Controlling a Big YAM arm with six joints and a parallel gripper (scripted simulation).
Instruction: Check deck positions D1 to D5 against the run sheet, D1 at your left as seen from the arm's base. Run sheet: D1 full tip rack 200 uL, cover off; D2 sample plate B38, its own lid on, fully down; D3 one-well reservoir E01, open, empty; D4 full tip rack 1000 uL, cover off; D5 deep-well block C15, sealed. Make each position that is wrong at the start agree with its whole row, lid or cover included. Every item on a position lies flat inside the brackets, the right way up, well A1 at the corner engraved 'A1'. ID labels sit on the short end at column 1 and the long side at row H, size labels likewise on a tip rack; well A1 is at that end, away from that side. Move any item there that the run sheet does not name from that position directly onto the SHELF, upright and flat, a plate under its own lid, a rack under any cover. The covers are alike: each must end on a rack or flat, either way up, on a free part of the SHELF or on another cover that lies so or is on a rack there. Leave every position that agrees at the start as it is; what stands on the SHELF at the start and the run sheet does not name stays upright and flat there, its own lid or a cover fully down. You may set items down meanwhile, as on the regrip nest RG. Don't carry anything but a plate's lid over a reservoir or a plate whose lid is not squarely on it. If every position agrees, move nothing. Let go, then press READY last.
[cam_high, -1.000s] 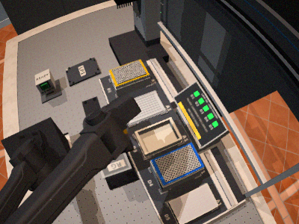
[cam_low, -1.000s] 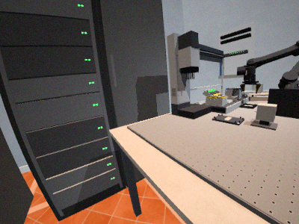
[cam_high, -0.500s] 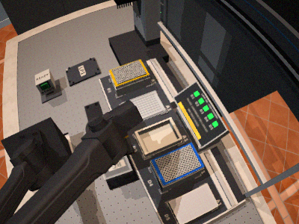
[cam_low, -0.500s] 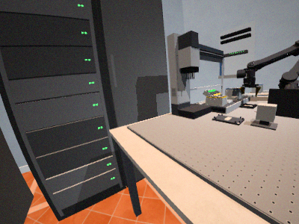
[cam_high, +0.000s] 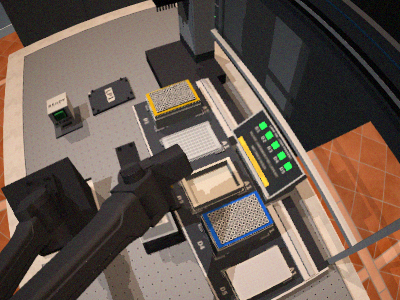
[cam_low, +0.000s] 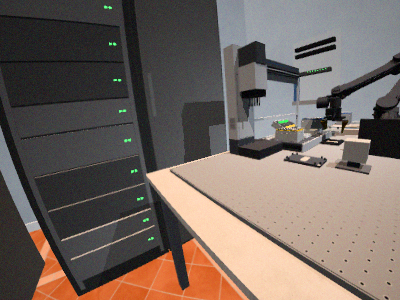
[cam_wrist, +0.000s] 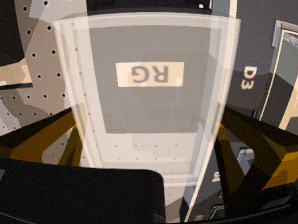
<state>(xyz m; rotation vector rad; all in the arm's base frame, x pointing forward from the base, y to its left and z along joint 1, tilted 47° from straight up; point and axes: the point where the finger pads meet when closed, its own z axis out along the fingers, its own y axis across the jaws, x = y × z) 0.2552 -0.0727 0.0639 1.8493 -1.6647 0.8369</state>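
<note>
My gripper (cam_wrist: 148, 110) is shut on a clear lid (cam_wrist: 153, 43) and holds it flat, just above the regrip nest RG (cam_wrist: 147, 3) (cam_high: 161, 236). The nest's label shows through the lid. In the top view the arm (cam_high: 125, 200) hides the gripper and the lid. On the deck, D1 holds an uncovered yellow-rimmed tip rack (cam_high: 172, 97). D2 holds a white well plate (cam_high: 192, 140) with no lid on it. D3 holds an open, empty reservoir (cam_high: 212, 185). D4 holds an uncovered blue-rimmed tip rack (cam_high: 237, 219). D5 holds a sealed block (cam_high: 257, 272).
The READY button box (cam_high: 60, 115) and a dark nest plate (cam_high: 111, 95) stand at the far left of the table. A panel with green lights (cam_high: 270, 150) lies right of the deck. A pipetting tower (cam_low: 247, 100) stands behind D1. The deck edge marked D3 (cam_wrist: 249, 76) lies to the right of the nest.
</note>
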